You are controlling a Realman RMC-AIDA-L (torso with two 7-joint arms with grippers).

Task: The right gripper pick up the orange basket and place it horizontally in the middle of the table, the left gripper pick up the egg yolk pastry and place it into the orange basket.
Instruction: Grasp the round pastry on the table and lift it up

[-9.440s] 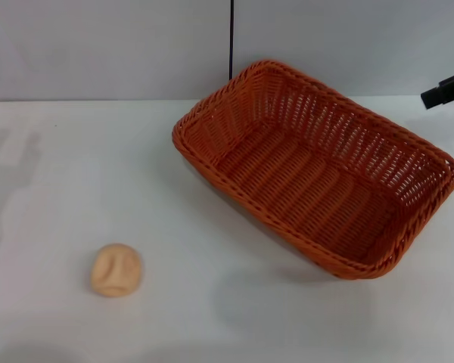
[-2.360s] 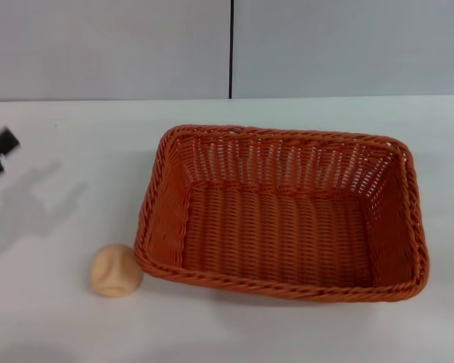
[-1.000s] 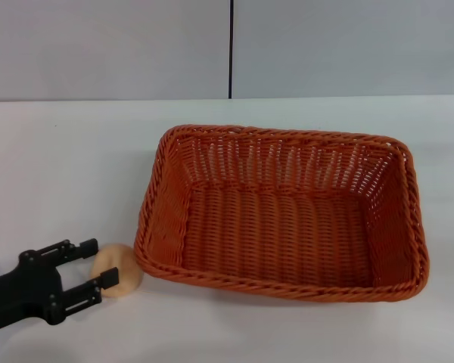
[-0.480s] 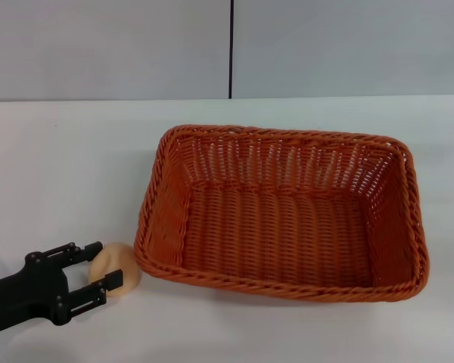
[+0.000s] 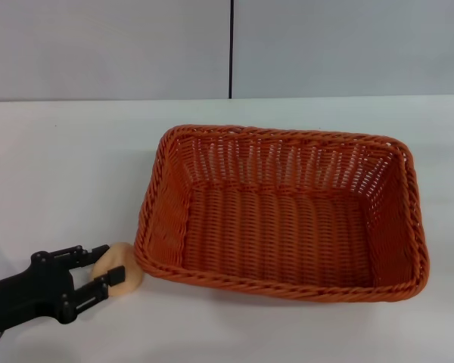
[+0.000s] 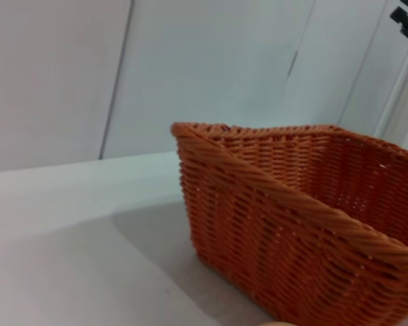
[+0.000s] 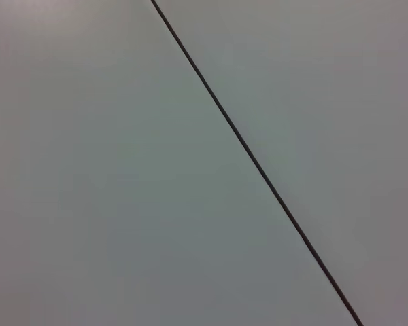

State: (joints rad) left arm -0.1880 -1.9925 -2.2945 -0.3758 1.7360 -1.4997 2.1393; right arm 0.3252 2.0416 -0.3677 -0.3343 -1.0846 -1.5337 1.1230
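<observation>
Now, at the near left of the table (image 5: 76, 166), the left gripper (image 5: 111, 268) has its two black fingers set either side of the egg yolk pastry (image 5: 125, 274), narrow but seemingly not yet clamped. The bun lies touching the left end wall of the orange basket (image 5: 280, 212), so the squeeze should be gentle and the lift straight up, clearing the braided rim before swinging rightward. The basket sits mid-table, its long axis running left to right, opening upward. The right gripper is out of view
</observation>
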